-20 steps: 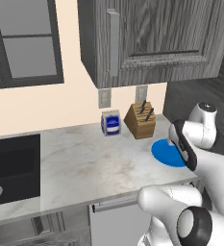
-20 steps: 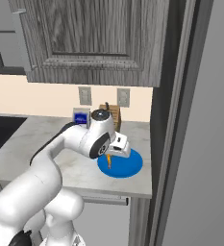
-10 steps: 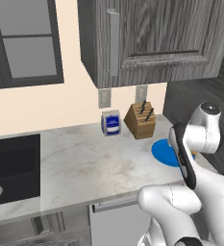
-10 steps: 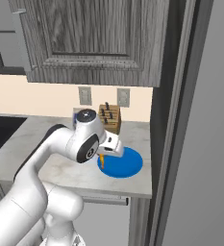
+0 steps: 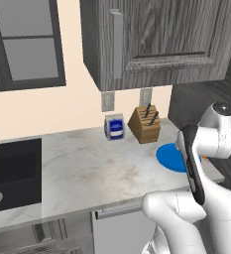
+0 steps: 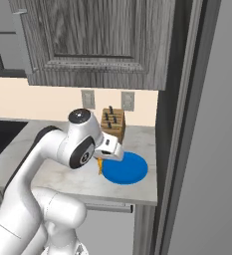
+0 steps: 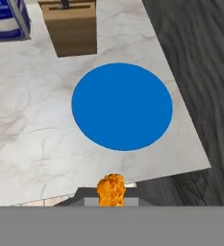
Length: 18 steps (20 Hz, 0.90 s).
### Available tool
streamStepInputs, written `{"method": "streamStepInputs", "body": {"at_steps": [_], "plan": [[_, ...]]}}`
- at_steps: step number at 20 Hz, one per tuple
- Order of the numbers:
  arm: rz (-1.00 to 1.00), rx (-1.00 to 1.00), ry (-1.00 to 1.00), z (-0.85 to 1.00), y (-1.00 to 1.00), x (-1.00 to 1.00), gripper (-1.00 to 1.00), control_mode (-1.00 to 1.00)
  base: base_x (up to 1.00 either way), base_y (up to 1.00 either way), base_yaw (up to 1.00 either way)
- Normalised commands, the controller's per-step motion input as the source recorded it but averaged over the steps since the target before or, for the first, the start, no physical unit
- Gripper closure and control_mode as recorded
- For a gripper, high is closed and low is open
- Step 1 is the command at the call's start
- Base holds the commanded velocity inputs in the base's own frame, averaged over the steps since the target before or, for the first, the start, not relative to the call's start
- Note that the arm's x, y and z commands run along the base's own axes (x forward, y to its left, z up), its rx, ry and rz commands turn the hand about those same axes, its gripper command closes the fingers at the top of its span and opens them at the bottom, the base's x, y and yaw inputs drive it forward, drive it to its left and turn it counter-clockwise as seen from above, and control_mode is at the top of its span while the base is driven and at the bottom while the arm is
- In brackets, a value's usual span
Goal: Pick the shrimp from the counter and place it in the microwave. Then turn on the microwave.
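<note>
My hand [image 7: 111, 196] is pinched shut on the small orange-pink shrimp [image 7: 111, 189], lifted over the marbled table [image 7: 31, 125] with the round blue plate [image 7: 121, 106] beyond. Pickup looks done, I think; placing it in the microwave and starting it remain.

Marble counter [image 5: 87, 168], grey wood cabinet [image 5: 156, 39], peach wall [image 5: 47, 111].

Veined, smooth marble counter [image 5: 87, 168]; matt wooden knife block [image 5: 144, 125]; flat matt blue plate [image 7: 122, 106]; grey wood-grain cabinet [image 5: 161, 39]; rough, crumbly orange shrimp [image 7: 111, 190]; glossy white arm [image 6: 53, 149].
</note>
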Motion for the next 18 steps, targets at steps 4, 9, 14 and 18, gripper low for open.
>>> {"method": "streamStepInputs", "body": {"at_steps": [4, 9, 14, 18], "plan": [[0.0, 0.0, 0.0, 0.33, 0.1, -0.28, 1.0, -1.0, 0.0, 0.0, 0.0], [0.0, 0.0, 0.0, 0.31, 0.12, -0.31, 1.0, -1.0, 0.0, 0.0, 0.0], [0.0, 0.0, 0.0, 0.3, 0.11, -0.32, 1.0, -1.0, 0.0, 0.0, 0.0], [0.0, 0.0, 0.0, 0.28, 0.1, -0.31, 1.0, -1.0, 0.0, 0.0, 0.0]]}}
